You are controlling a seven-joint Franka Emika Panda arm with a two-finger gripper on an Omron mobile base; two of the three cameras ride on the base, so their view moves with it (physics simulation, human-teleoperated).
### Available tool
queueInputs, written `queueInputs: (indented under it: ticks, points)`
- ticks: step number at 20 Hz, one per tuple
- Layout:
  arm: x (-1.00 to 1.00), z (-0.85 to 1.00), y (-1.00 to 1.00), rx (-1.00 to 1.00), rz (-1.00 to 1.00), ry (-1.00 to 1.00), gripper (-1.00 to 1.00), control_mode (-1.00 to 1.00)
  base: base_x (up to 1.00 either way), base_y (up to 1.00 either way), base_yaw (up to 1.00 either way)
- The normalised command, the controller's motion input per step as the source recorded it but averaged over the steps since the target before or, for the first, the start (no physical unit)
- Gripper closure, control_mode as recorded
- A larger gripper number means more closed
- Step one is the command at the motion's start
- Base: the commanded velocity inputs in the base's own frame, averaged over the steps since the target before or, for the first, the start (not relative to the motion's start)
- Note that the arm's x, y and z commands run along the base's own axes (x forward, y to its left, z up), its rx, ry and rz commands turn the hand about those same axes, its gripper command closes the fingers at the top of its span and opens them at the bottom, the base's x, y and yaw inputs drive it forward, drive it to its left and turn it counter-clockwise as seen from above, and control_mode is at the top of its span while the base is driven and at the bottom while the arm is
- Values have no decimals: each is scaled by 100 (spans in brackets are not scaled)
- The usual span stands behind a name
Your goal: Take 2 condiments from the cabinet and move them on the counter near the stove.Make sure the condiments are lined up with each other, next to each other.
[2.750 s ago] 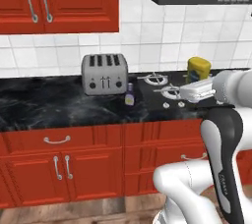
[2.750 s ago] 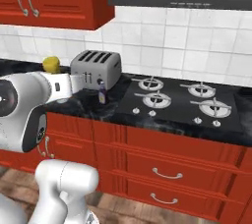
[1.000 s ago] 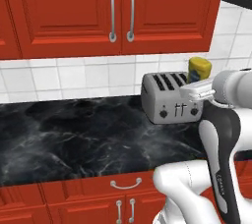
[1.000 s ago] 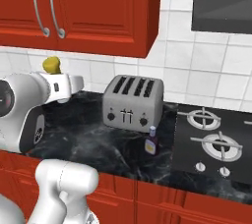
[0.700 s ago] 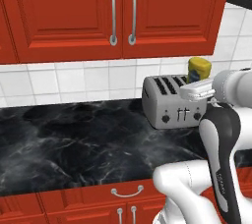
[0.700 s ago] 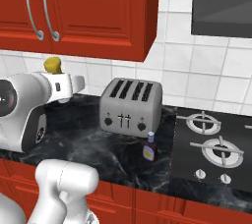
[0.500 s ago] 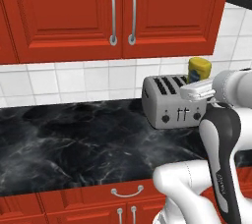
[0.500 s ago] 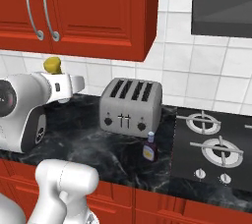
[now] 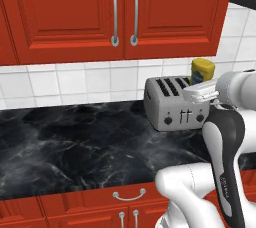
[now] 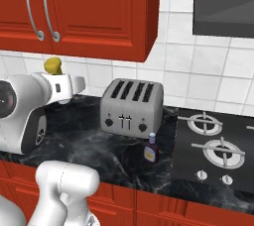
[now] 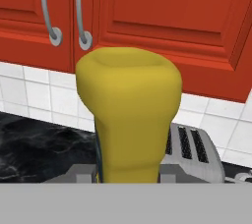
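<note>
My gripper (image 9: 202, 85) is shut on the yellow squeeze bottle (image 9: 202, 70), held up in the air in front of the toaster. In the right base view the bottle's yellow end (image 10: 52, 65) sticks up from the hand. In the hand view the bottle (image 11: 130, 112) stands close in front, between the fingertips. The dark brown bottle (image 10: 151, 148) stands upright on the black marble counter (image 10: 94, 143), between the toaster and the stove (image 10: 216, 146). The red cabinet (image 9: 115, 12) hangs above with both doors closed.
A silver four-slot toaster (image 9: 174, 103) (image 10: 131, 104) stands on the counter against the tiled wall. A dark range hood (image 10: 224, 14) hangs over the stove. Red drawer fronts (image 9: 127, 203) run below the counter (image 9: 70, 142).
The whole picture has shifted as the base drove left along the counter; the stove has left the left base view. The yellow bottle stays in the gripper; over the last half second nothing moves.
</note>
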Motion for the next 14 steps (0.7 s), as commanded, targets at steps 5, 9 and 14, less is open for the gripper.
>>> queueInputs:
  ticks: [5,9,14]
  points:
    - [0,-16,-17,0,0,6,100,-100,7,-3,0]
    - [0,-48,-63,-3,7,21,100,-100,0,0,0]
    - [6,-47,-78,0,23,17,100,-100,0,0,0]
